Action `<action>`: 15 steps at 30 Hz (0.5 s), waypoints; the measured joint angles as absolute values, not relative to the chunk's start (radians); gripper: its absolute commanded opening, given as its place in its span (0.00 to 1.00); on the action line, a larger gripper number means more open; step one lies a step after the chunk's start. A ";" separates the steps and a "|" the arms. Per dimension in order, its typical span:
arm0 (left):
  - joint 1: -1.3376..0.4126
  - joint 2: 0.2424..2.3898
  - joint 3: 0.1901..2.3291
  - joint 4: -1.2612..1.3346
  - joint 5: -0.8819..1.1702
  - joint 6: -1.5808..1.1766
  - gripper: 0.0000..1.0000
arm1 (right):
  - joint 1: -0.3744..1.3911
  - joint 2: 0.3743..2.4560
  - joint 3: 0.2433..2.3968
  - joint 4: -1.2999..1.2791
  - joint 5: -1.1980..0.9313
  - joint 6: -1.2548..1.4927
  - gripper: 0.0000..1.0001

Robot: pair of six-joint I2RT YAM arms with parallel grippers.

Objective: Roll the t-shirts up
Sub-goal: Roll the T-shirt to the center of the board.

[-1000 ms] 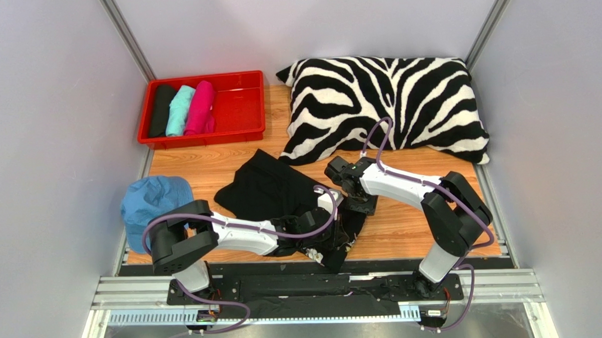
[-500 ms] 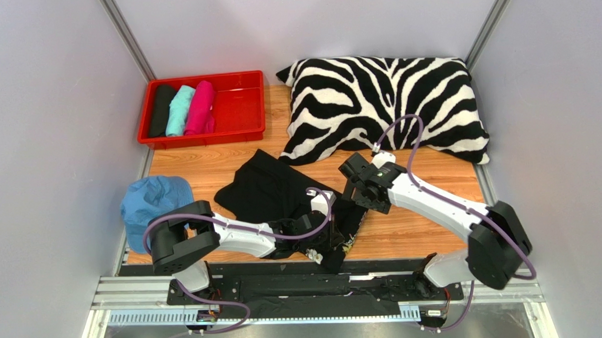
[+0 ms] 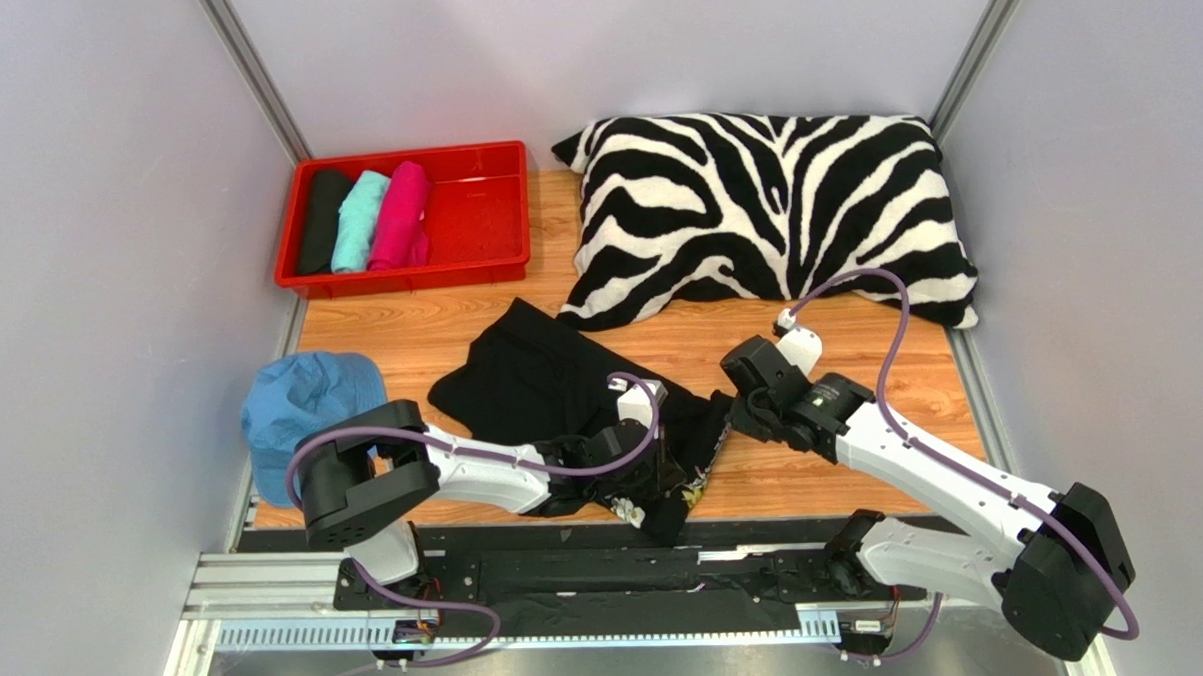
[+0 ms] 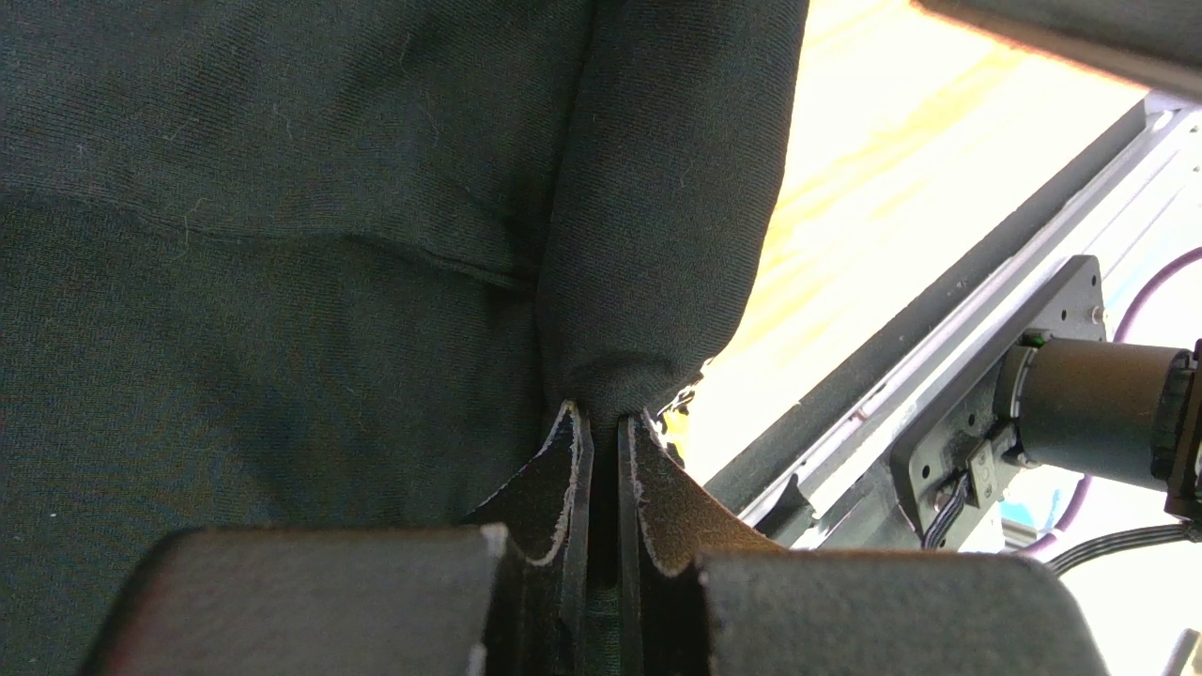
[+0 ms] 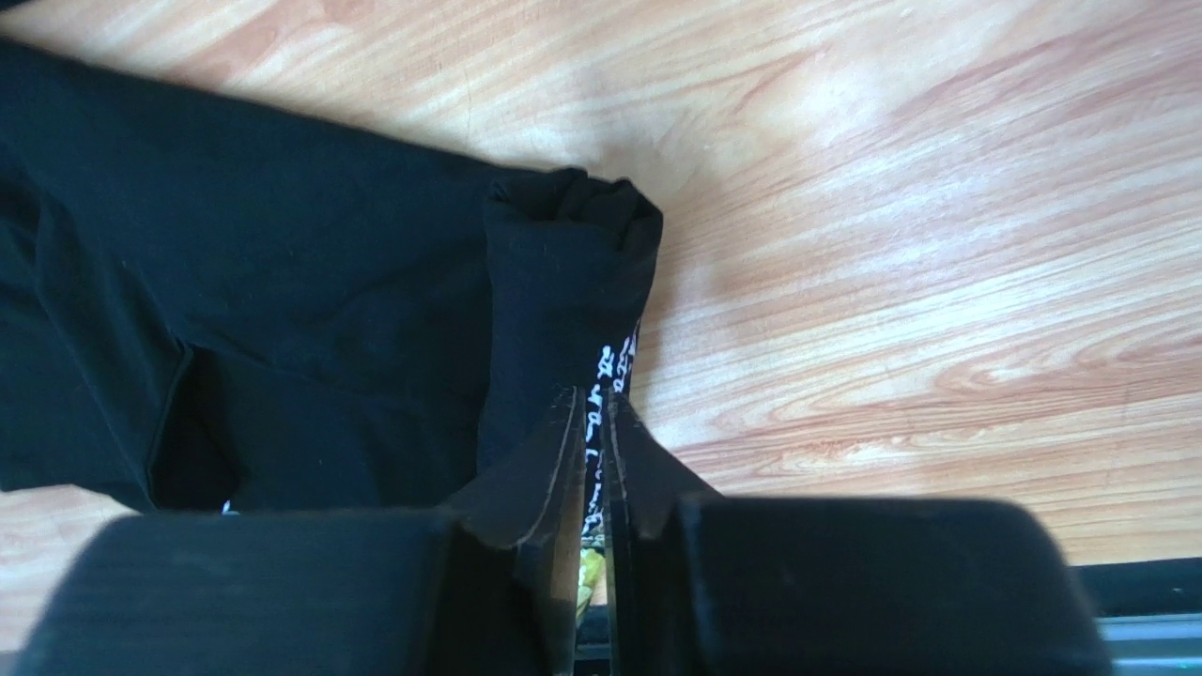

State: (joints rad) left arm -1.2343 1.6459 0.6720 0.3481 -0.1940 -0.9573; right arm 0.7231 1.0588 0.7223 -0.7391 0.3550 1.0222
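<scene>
A blue cap lies at the far left edge of the wooden table (image 3: pixel 412 322). Behind it we see a red tray (image 3: pixel 475 208) in the back-left corner. It holds three rolled t-shirts side by side in its left half: a black one (image 3: pixel 323 220), a teal one (image 3: pixel 360 219) and a pink one (image 3: pixel 402 215), each touching its neighbour.

Toward the middle, the large black t-shirt (image 3: pixel 534 378) lies rumpled on the table, its near part bunched up where the left arm meets it. The left gripper (image 4: pixel 597 416) has its jaws closed on a thick fold of this shirt. In the left wrist view the black cloth bulges out just above the two fingertips, which nearly meet. Just to the right, the right gripper (image 5: pixel 594 402) hovers above the shirt's right end, its empty jaws drawn nearly together over a rolled knob of cloth that stands out beyond them. Along that fold runs a white print (image 5: pixel 610 369); we can see small marks, perhaps letters, but we cannot read them. In the top view, flecks of white and yellow show at the shirt's near edge, too small to make out.

At the back right lies a zebra-striped pillow (image 3: pixel 769 212), its near left corner close beside the shirt's far tip.
</scene>
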 measured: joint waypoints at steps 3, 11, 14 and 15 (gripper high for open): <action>-1.233 1.646 0.672 0.347 -0.193 -0.958 0.00 | 0.723 1.049 0.695 -0.713 0.331 1.022 0.09; -1.229 1.644 0.672 0.337 -0.193 -0.960 0.00 | 0.725 1.121 0.687 -0.627 0.289 1.022 0.08; -1.228 1.640 0.672 0.332 -0.194 -0.959 0.00 | 0.725 1.175 0.690 -0.606 0.282 1.019 0.07; -1.228 1.639 0.672 0.332 -0.194 -0.959 0.00 | 0.725 1.197 0.694 -0.602 0.280 1.019 0.06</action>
